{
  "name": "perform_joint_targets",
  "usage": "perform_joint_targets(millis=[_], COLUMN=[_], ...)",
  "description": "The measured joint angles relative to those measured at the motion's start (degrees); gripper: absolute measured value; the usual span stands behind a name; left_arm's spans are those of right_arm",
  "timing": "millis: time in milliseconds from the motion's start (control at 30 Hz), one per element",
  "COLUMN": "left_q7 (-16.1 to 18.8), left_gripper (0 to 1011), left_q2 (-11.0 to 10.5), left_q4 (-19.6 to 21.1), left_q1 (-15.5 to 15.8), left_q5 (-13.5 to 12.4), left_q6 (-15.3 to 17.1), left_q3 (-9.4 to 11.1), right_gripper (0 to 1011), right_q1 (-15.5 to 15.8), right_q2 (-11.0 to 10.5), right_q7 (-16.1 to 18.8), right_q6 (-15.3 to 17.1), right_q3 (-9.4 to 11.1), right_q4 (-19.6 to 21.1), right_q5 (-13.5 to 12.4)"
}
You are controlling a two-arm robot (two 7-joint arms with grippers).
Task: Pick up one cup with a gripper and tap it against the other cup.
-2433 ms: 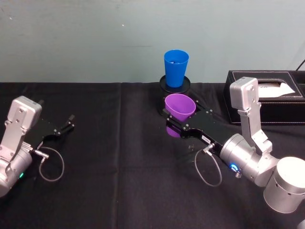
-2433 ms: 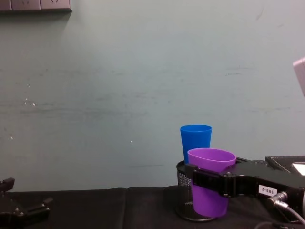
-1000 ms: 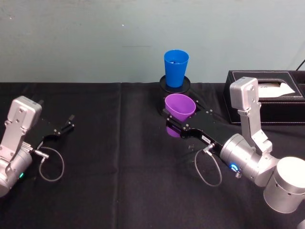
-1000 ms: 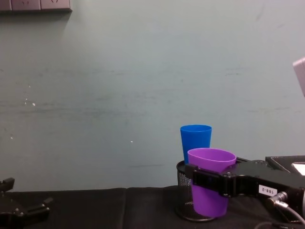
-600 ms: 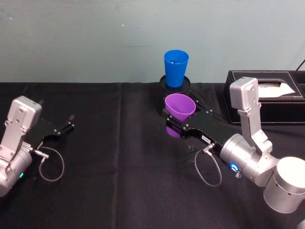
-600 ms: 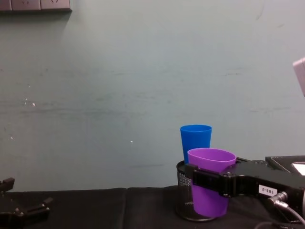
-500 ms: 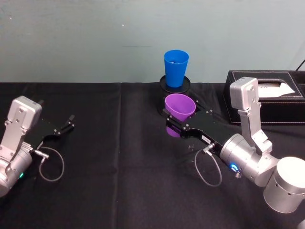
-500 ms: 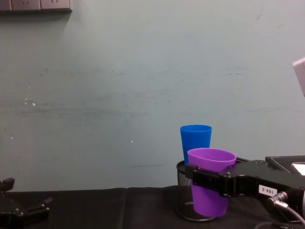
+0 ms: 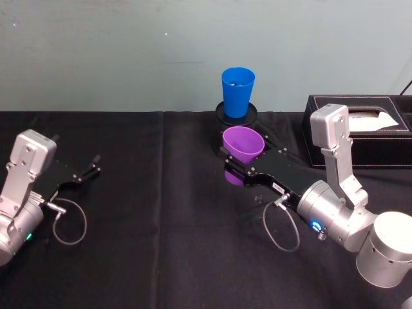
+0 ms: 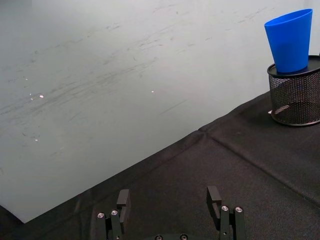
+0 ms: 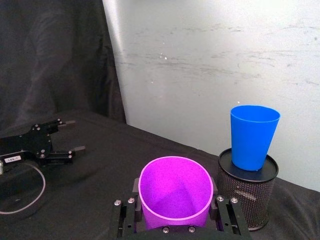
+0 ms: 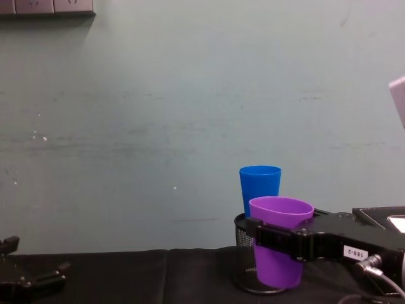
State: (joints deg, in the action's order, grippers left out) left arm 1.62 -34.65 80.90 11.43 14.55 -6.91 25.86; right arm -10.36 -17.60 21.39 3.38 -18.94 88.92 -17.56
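Far out at 9 o'clock on the black-clothed worktop (image 9: 161,225), the left gripper (image 9: 87,172) lies low with its jaws spread wide and nothing between them; the left wrist view (image 10: 170,210) shows bare cloth in the gap, and the chest view cuts it off at the lower corner (image 12: 31,278)

Near the centre, the right gripper (image 9: 248,158) is clamped on the purple cup (image 9: 243,145), one jaw flat against each side just under the rim (image 11: 175,215). The cup is upright, mouth open upward (image 11: 175,192). The jaws hide part of its lower wall, so whether its base (image 12: 278,247) touches the cloth is unclear

At 12 o'clock from it, the blue cup (image 9: 237,91) stands upright on top of the black wire-mesh pot (image 9: 222,114), clear of the purple cup (image 11: 252,136). From the chest, the purple cup overlaps pot and blue cup (image 12: 260,187), hiding any gap

At 3 o'clock sits a black box with white stitching (image 9: 360,132), partly behind the right arm
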Motion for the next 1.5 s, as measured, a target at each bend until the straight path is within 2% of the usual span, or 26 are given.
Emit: perform_joint_targets(millis=[600, 800, 1033, 1133, 1333, 1500], left_q7=[0.00, 0.00, 0.00, 0.00, 0.00, 0.00], left_gripper=[1000, 1000, 1000, 1000, 1000, 1000], left_q2=[0.00, 0.00, 0.00, 0.00, 0.00, 0.00], left_q4=[0.00, 0.00, 0.00, 0.00, 0.00, 0.00], left_q1=[0.00, 0.00, 0.00, 0.00, 0.00, 0.00], left_q5=[0.00, 0.00, 0.00, 0.00, 0.00, 0.00], left_q6=[0.00, 0.00, 0.00, 0.00, 0.00, 0.00], left_q3=[0.00, 0.00, 0.00, 0.00, 0.00, 0.00], right_gripper=[722, 723, 722, 723, 723, 723], right_q1=[-0.19, -2.06, -4.79, -6.38, -9.29, -10.55], right_q2=[0.04, 1.59, 2.93, 3.54, 4.72, 5.24], right_q7=[-0.22, -4.19, -5.96, -6.26, -6.04, -6.09], right_q6=[-0.02, -0.08, 0.44, 1.28, 5.79, 7.13], right_q3=[-0.09, 0.79, 2.31, 2.64, 2.89, 2.62], right_q4=[-0.29, -4.02, -7.69, -9.15, -11.35, -12.03], right_q5=[-0.01, 0.92, 1.19, 1.37, 0.41, 0.30])
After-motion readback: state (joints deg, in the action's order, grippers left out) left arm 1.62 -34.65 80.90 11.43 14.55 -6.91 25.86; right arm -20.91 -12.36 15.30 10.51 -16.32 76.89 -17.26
